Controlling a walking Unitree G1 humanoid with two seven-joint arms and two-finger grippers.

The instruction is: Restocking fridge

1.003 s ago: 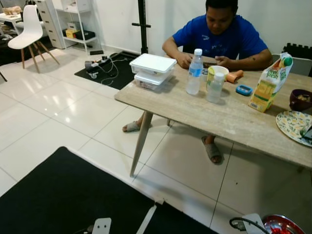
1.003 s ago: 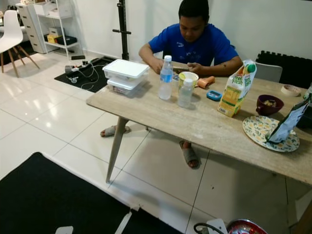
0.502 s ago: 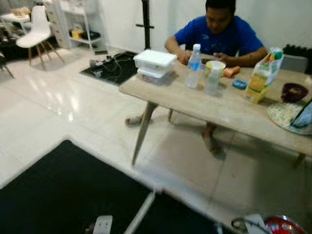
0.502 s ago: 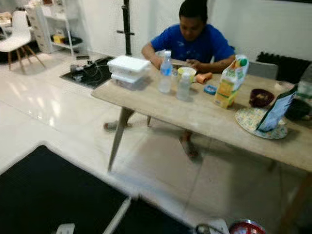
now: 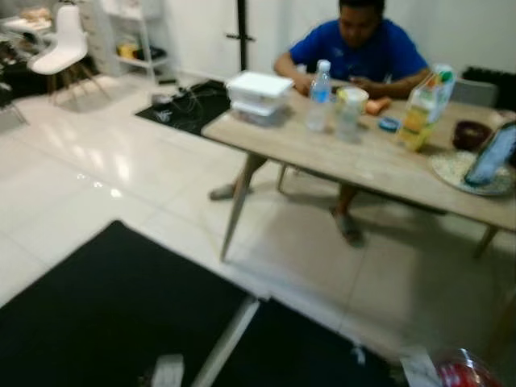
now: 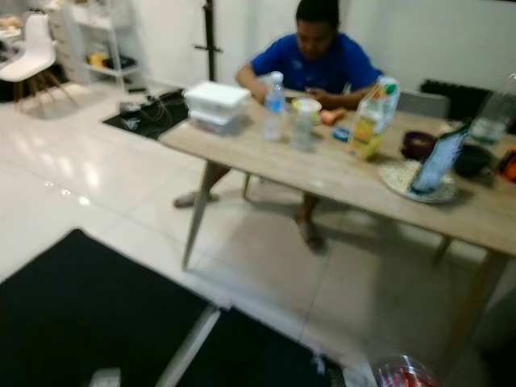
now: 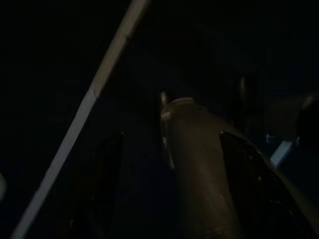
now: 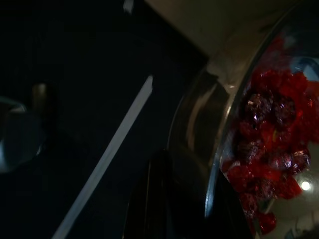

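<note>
Pale wood table (image 5: 363, 165) stretches across the far side of the room, from about 12 to 3 o'clock of the head view, with a person in a blue shirt (image 5: 367, 50) sitting behind it. On the table, going from its near corner outward: two stacked white boxes (image 5: 258, 93), a clear water bottle (image 5: 320, 95), a smaller bottle (image 5: 349, 121) just beside it, a juice carton (image 5: 419, 113) around 1 o'clock, then a dark bowl (image 5: 471, 133) and a patterned plate (image 5: 463, 171) with a blue pouch (image 5: 492, 155) leaning on it. Everything's a bit blurry. Black mat (image 5: 113, 314) covers the floor from 6 to 9 o'clock, with a pale strip (image 5: 226, 343) across it, and a white chair (image 5: 60, 48) sits way off at 10 o'clock. Down at 5 o'clock is a metal bowl (image 6: 403, 375) full of red stuff; the right wrist view shows that bowl (image 8: 234, 144) close up with red berries (image 8: 264, 164) inside and the right gripper (image 8: 172, 199) right against its side, so it looks clamped on the bowl. The left wrist view is super dark, and honestly I can't tell if the left gripper (image 7: 169, 189) is open or closed.
</note>
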